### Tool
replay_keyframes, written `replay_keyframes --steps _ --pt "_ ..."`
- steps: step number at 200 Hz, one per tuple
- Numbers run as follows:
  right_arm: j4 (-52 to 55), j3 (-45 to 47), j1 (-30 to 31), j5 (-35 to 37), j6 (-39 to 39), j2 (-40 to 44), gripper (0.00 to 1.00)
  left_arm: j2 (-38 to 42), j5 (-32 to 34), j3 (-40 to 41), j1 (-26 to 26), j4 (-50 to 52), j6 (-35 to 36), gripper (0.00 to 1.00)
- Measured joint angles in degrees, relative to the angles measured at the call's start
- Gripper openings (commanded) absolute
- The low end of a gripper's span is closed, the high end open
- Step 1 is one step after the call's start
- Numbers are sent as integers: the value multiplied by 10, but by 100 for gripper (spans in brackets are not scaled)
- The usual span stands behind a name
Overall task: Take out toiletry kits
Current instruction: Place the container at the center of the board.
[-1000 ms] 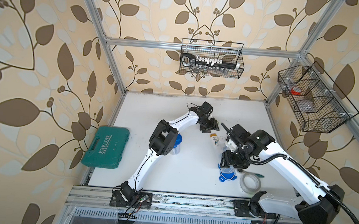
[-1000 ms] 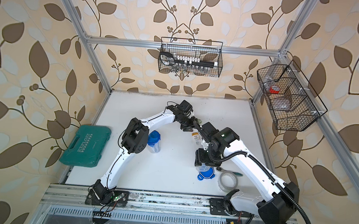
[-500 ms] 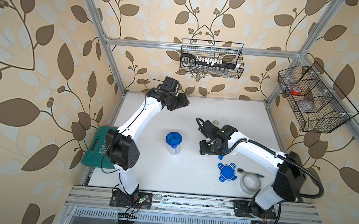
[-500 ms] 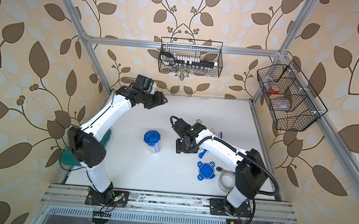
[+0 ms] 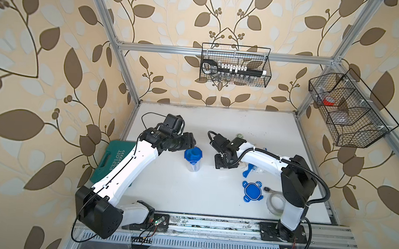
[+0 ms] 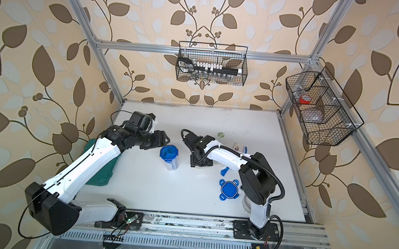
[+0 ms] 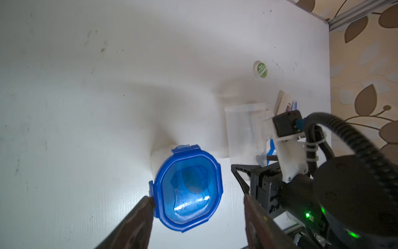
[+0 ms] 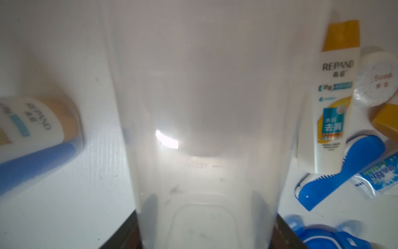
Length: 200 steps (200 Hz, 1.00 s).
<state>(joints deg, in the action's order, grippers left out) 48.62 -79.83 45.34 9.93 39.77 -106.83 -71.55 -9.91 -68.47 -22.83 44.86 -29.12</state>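
Note:
One toiletry kit lies loose on the table: a white and orange tube (image 8: 336,97), a soap disc (image 8: 377,84), a blue toothbrush piece (image 8: 344,168) and a sachet (image 8: 377,181). A green-white disc (image 5: 240,135) lies apart, farther back. My right gripper (image 8: 205,217) is shut on a clear jar (image 8: 204,129) that looks empty. A second jar with a blue lid (image 5: 192,154) stands closed with a bottle (image 8: 32,122) inside. My left gripper (image 7: 199,198) is open above that lid (image 7: 187,189), not touching it.
A loose blue four-tabbed lid (image 5: 252,191) and a tape roll (image 5: 274,203) lie near the right arm's base. A green case (image 5: 114,157) sits at the table's left edge under the left arm. Wire baskets (image 5: 235,66) hang on the back and right walls.
The left arm swung up and left from the middle of the table to above the lidded jar. The right gripper has carried the clear jar left and lowered it.

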Motion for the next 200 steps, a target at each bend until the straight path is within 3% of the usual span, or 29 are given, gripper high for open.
replay_keyframes --steps 96,200 --pt "-56 57 -37 -25 3 92 67 9 -10 13 0 -31 11 68" --pt "-46 55 -51 -10 7 3 67 6 -66 49 0 -30 3 66"
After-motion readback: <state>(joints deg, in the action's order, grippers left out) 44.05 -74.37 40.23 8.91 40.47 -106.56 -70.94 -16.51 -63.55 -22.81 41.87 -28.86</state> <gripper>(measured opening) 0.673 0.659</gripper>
